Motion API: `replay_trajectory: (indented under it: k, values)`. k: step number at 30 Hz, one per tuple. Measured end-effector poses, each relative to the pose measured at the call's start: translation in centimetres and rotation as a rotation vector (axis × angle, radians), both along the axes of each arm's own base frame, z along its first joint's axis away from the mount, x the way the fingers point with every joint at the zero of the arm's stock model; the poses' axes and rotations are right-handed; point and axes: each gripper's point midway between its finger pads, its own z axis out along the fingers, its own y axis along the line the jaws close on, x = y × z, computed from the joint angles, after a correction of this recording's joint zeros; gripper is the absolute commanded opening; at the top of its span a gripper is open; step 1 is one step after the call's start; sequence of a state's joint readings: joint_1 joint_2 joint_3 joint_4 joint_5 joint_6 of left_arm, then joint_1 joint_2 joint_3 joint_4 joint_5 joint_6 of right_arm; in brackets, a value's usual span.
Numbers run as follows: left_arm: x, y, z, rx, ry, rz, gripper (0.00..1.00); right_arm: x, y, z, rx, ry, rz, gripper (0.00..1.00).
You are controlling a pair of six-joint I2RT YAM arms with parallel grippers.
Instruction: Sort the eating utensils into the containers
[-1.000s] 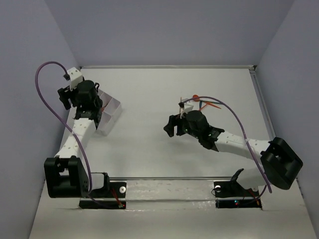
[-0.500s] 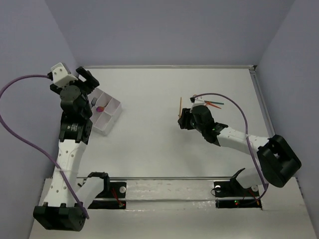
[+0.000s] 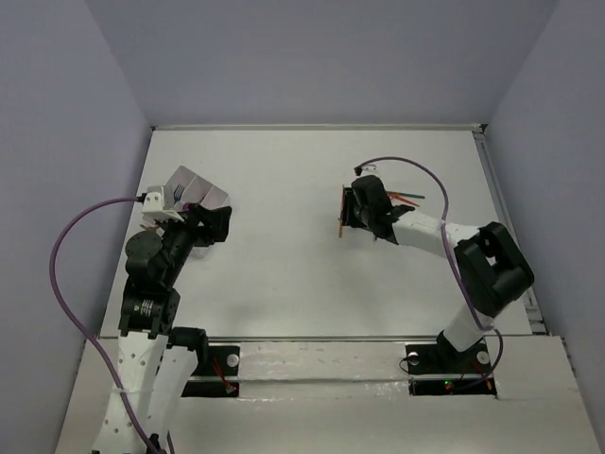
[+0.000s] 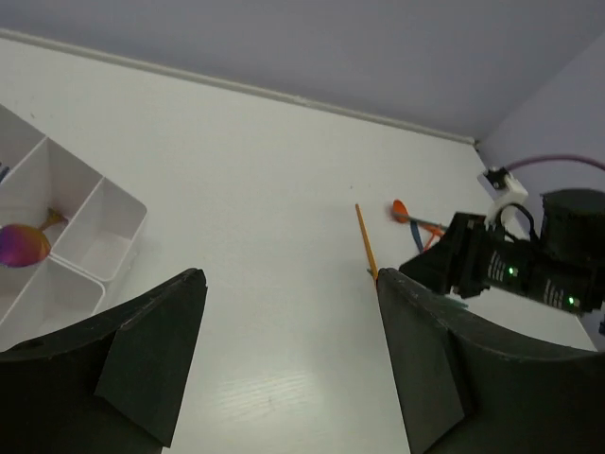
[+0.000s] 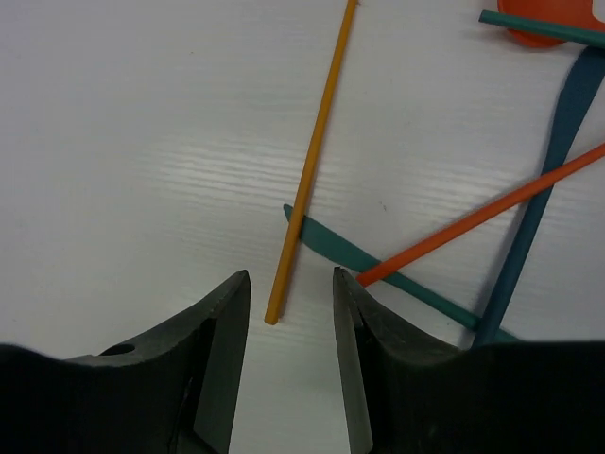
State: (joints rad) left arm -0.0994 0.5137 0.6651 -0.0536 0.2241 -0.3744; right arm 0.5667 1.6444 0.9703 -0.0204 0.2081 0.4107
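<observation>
The white divided tray (image 3: 201, 189) sits at the left; in the left wrist view (image 4: 113, 222) one compartment holds a purple-orange spoon (image 4: 21, 244). A copper-orange stick (image 5: 312, 161) lies on the table, its near end between my right gripper's (image 5: 290, 284) open fingers. It crosses a teal knife (image 5: 378, 265). An orange-red stick (image 5: 492, 213), a blue utensil (image 5: 548, 161) and an orange spoon (image 5: 548, 21) lie to its right. From above, the right gripper (image 3: 350, 214) is at the stick (image 3: 341, 210). My left gripper (image 3: 219, 227) is open and empty just right of the tray.
The utensil pile (image 3: 406, 200) lies right of the right gripper. The table's back edge meets the wall (image 3: 312, 127); a raised rail (image 3: 496, 189) runs along the right side. Bare table lies between the tray and the stick.
The left arm has swung back from over the tray, and its gripper now sits high beside the tray's right edge. The right gripper has moved to the copper-orange stick and straddles its end.
</observation>
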Motion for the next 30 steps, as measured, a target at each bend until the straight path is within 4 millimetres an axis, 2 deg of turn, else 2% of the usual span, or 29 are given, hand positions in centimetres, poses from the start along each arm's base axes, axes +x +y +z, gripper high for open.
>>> replay_trajectory:
  k: [2,4,13,17,19,21,26,30]
  values:
    - [-0.5,-0.4,-1.0,0.008,0.025,-0.028,0.83,1.1,0.5,-0.4,-0.019,0.014,-0.002,0.44]
    - [-1.1,-0.8,-1.0,0.010,0.021,-0.057,0.83,1.9,0.8,-1.0,-0.042,0.033,-0.009,0.44]
    - [-2.9,-2.2,0.2,0.009,-0.036,-0.139,0.83,4.6,1.2,-3.8,-0.147,0.111,-0.050,0.37]
    - [-3.1,-2.7,0.1,0.009,-0.033,-0.161,0.82,5.5,1.4,-4.5,-0.172,0.123,-0.062,0.29]
    - [-3.2,-2.8,0.1,0.009,-0.031,-0.166,0.78,5.8,1.4,-4.9,-0.183,0.130,-0.068,0.22]
    - [-3.2,-2.9,0.1,0.008,-0.031,-0.168,0.75,5.8,1.3,-5.3,-0.193,0.137,-0.072,0.20]
    - [-3.1,-2.9,0.0,0.009,-0.025,-0.170,0.73,5.9,1.2,-5.3,-0.199,0.134,-0.077,0.07]
    - [-2.6,-3.1,-0.7,0.010,0.006,-0.177,0.72,5.9,1.2,-5.2,-0.204,0.131,-0.069,0.07]
